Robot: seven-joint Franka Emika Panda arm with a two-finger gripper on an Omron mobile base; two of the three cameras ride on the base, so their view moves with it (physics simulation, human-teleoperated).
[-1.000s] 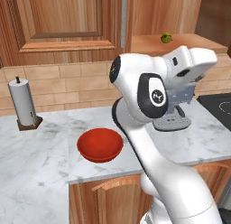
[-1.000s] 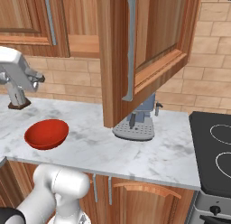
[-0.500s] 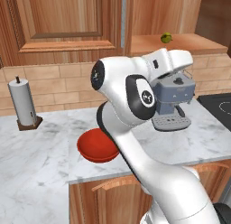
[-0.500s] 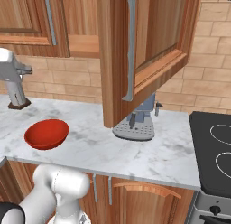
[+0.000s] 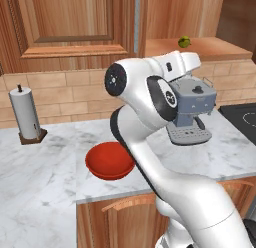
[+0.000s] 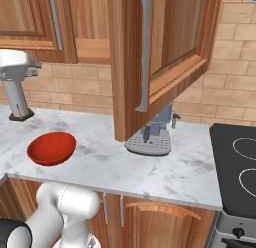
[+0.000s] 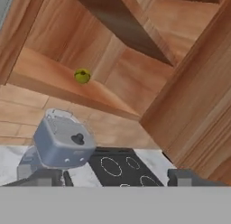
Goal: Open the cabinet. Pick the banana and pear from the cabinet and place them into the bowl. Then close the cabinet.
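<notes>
Low and left of centre in the left base view, red bowl (image 5: 110,161) on the marble counter (image 5: 45,177), its inside in plain view and empty, banana nowhere to be made out. Upper right, cabinet (image 6: 150,52) open, pear (image 5: 184,41) alone on its shelf, not yet picked. In the hand view, gripper (image 7: 116,178) spread wide, nothing between the tips, facing that shelf; judged still early: banana and pear to fetch, door to close.

No text, label, brand, number or sign can be read on anything in these pictures.
</notes>
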